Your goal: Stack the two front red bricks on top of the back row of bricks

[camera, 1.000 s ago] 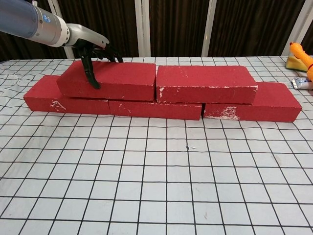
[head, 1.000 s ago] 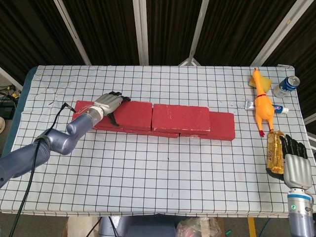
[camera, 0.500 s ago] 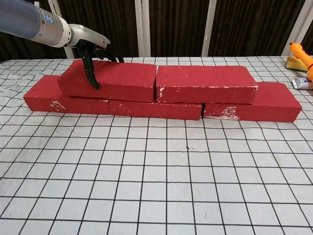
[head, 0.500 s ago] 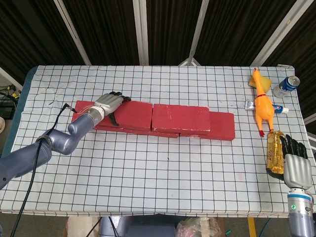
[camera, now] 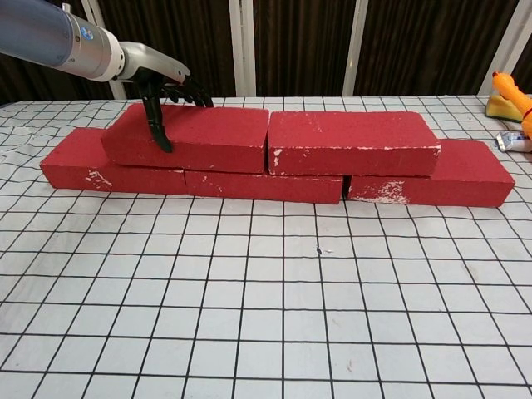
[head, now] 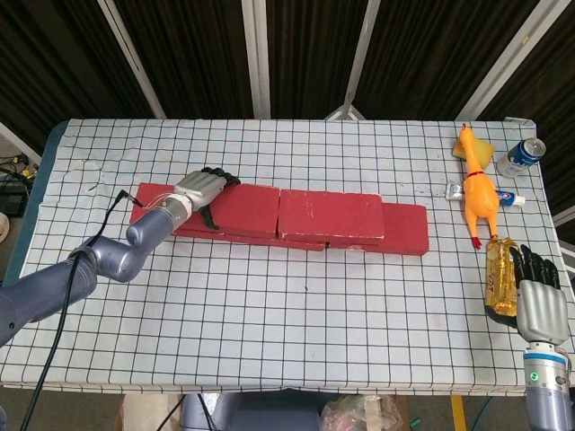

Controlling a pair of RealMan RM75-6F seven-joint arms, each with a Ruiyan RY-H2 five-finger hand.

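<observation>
Three red bricks form the back row on the checked table. Two more red bricks lie on top of it, end to end: the left upper brick and the right upper brick. My left hand grips the left upper brick at its left end, thumb down the front face, fingers over the top and back edge. My right hand rests at the table's right front edge, fingers apart, holding nothing; the chest view does not show it.
A yellow rubber chicken, a yellow sponge, a tube and a can lie at the back right. A shiny snack packet lies just left of my right hand. A cable runs along my left arm.
My left hand has nudged the left upper brick slightly right, toward the right upper brick, with its grip the same. The right hand has not moved.
</observation>
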